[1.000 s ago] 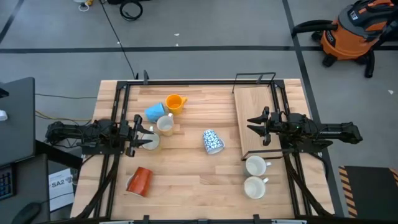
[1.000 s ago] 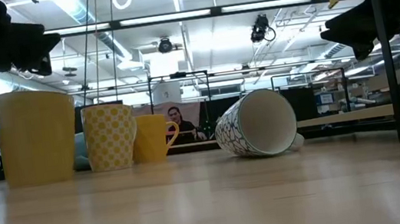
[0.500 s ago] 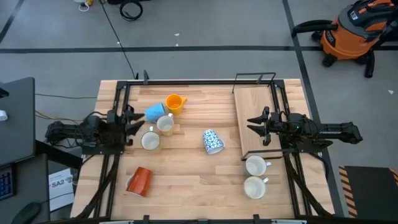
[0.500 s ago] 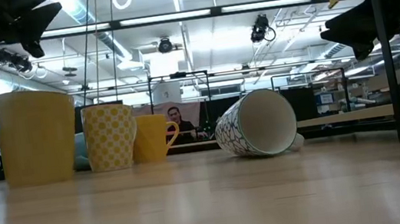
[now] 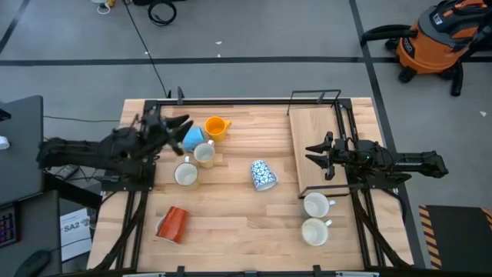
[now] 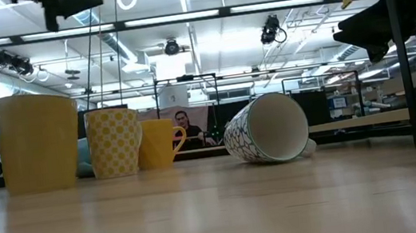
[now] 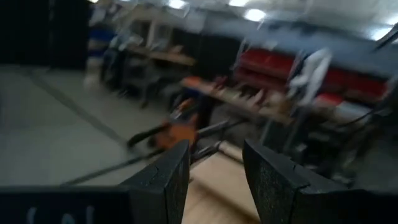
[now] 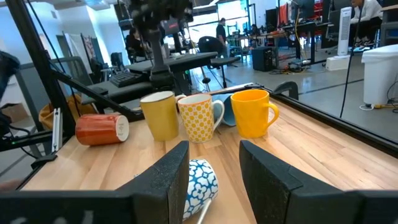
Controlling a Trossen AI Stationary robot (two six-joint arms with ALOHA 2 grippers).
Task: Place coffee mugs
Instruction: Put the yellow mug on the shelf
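Just beside left hand: light blue mug, hand empty, open.

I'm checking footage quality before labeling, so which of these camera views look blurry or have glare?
Left wrist view: motion-smeared throughout, only the left end effector fingers read clearly. Low view: bright ceiling lights glare; the table foreground is soft, the tipped patterned mug sharp. Right wrist view: crisp on the orange-yellow mug. High view: evenly lit, no blur.
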